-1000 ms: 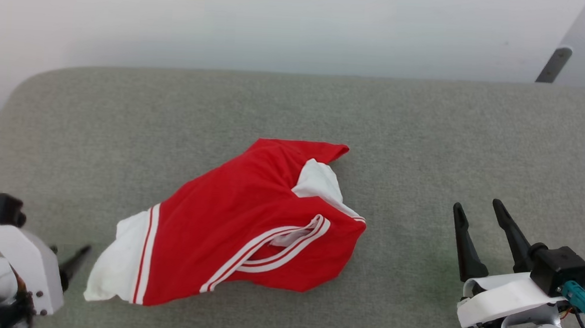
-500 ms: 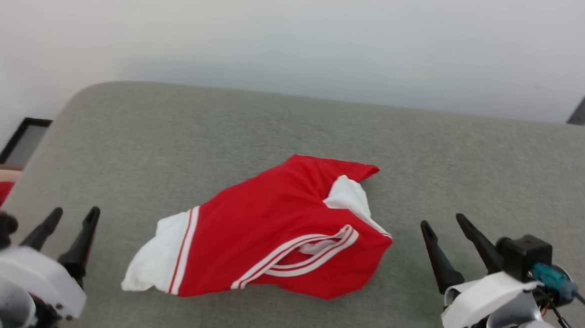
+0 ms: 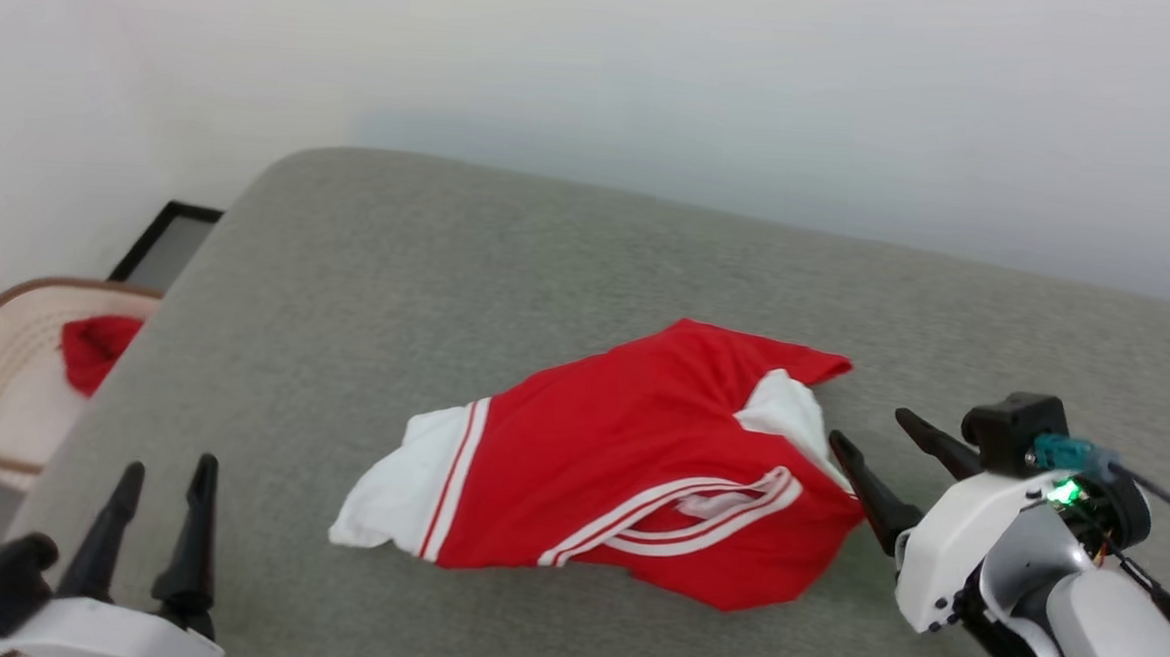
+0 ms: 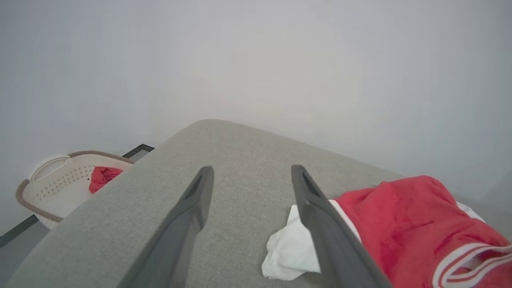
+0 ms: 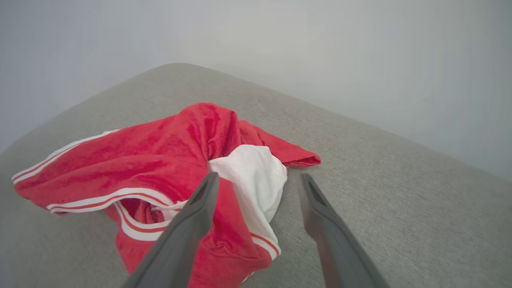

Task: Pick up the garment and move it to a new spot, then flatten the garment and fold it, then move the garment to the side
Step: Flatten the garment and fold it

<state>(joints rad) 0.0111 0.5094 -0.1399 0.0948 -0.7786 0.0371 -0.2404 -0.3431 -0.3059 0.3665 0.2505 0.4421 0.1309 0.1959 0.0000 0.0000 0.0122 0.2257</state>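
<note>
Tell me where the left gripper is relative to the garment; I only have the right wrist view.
Observer: The left gripper hangs over the near left of the grey cushioned surface, fingers open, not touching the garment.
Operator: Which end of the garment faces it?
Observer: The white panel beside the red-white stripe.
Operator: Anything off that left edge?
Observer: A cream basket with a small red cloth in it.
</note>
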